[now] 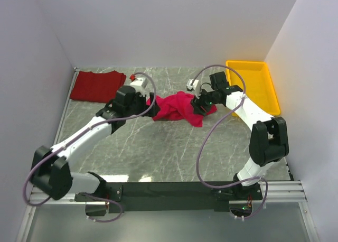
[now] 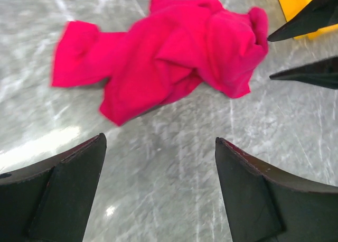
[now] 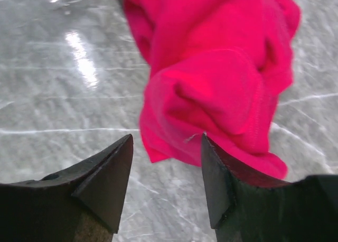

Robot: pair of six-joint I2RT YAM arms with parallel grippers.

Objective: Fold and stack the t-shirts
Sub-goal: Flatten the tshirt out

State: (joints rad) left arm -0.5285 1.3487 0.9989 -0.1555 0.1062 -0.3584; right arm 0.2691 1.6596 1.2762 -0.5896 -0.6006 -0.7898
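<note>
A crimson-pink t-shirt (image 1: 179,107) lies crumpled at the middle of the marble table. The darker brick-red t-shirt (image 1: 97,86) lies flat in the far left corner. My left gripper (image 1: 153,105) hovers at the pink shirt's left end; in its wrist view the gripper (image 2: 158,147) is open over bare table, the shirt (image 2: 174,57) lying just beyond its tips. My right gripper (image 1: 199,103) is at the shirt's right end. Its wrist view shows the gripper (image 3: 166,147) open, the shirt's lower hem (image 3: 174,147) reaching the tips and the right finger (image 3: 216,173) overlapping the cloth.
A yellow tray (image 1: 253,83) stands at the back right, close behind the right arm, and its corner (image 2: 296,1) shows in the left wrist view. White walls enclose the table on three sides. The right gripper's fingertips (image 2: 306,73) point in from the right of the left wrist view.
</note>
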